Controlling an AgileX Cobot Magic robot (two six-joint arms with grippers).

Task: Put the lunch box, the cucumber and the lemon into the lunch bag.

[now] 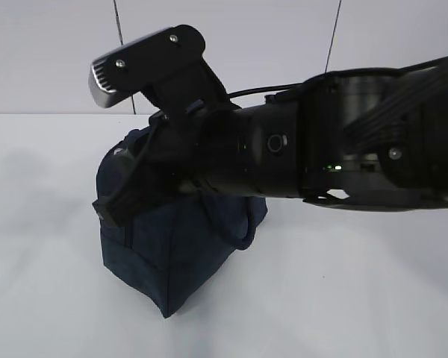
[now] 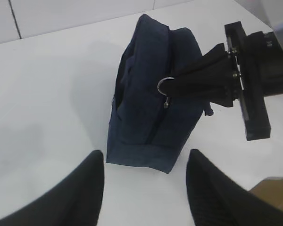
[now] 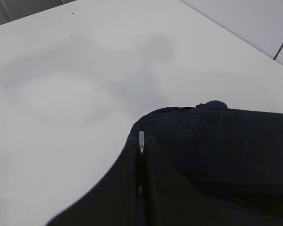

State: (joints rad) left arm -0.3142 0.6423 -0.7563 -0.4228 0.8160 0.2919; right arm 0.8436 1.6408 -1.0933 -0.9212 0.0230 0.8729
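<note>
The dark navy lunch bag [image 1: 164,257] stands on the white table, and also shows in the left wrist view [image 2: 144,122] and the right wrist view [image 3: 226,141]. My right gripper [image 2: 173,87] reaches over the bag's top and is shut on the silver ring pull [image 2: 163,85] of the zipper. The ring shows edge-on between its fingers in the right wrist view [image 3: 141,140]. My left gripper [image 2: 145,159] is open and empty, held high above the table, well away from the bag. The lunch box, cucumber and lemon are out of view.
The right arm [image 1: 321,149] with its wrist camera fills the middle and right of the exterior view and hides much of the bag's top. White table [image 3: 61,84] lies around the bag. A tiled wall stands behind.
</note>
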